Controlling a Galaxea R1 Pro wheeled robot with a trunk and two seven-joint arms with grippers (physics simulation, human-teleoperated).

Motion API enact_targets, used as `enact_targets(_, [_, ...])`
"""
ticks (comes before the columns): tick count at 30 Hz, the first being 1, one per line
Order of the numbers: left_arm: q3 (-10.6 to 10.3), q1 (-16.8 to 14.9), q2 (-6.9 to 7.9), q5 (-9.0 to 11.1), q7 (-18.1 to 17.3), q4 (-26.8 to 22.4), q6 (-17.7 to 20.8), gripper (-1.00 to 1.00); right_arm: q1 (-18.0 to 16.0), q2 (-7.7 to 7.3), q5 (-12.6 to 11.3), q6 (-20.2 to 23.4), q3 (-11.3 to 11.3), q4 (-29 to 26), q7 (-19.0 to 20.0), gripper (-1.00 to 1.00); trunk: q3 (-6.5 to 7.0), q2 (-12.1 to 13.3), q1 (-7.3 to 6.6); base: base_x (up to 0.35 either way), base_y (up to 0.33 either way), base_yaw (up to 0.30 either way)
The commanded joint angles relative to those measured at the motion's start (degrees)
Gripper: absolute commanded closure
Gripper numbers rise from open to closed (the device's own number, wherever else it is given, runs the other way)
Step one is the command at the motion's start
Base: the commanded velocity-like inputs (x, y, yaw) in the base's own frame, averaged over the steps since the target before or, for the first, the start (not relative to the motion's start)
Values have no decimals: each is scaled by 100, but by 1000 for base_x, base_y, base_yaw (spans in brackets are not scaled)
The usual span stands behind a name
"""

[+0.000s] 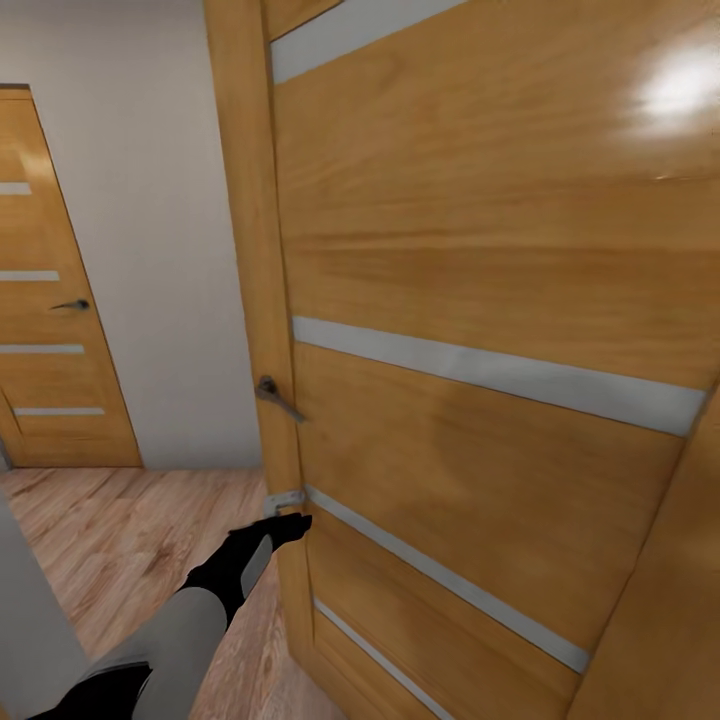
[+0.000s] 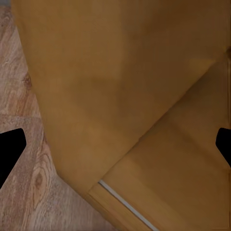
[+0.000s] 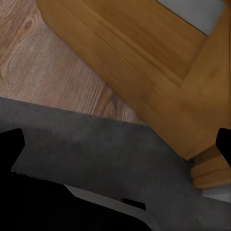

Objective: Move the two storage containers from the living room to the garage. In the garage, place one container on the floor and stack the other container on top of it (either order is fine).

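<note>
Door: orange-brown wooden door (image 1: 480, 300) looms close, ajar.
Left gripper (image 1: 290, 525): at the door's edge below the handle (image 1: 277, 397), fingers spread apart.
Right gripper (image 3: 115, 139): fingers apart, above grey floor (image 3: 120, 149) by the door's foot.

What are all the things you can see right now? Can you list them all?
Near door: one, orange-brown wood with grey stripes, open, close ahead on the right.
Door handle: one, grey metal, on the near door's edge.
Far door: one, same wood, shut, far left.
Far door's handle: one, dark.
Wall: pale, between the doors.
Wood floor: light planks, lower left.
Dark grey floor: beside the planks.
Left gripper: black, at the near door's edge.
</note>
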Motion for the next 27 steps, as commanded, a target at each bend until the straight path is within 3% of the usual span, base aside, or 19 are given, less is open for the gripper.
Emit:
enact_targets(1, [16, 2, -9, 70, -24, -13, 35, -100, -4, -2, 49, -19, -37, 8, -14, -100, -3, -3, 0, 0, 0, -196])
enact_targets(27, [7, 3, -9, 70, -24, -14, 42, -100, -4, -2, 49, -19, -36, 8, -18, -100, 66, -3, 0, 0, 0, -234])
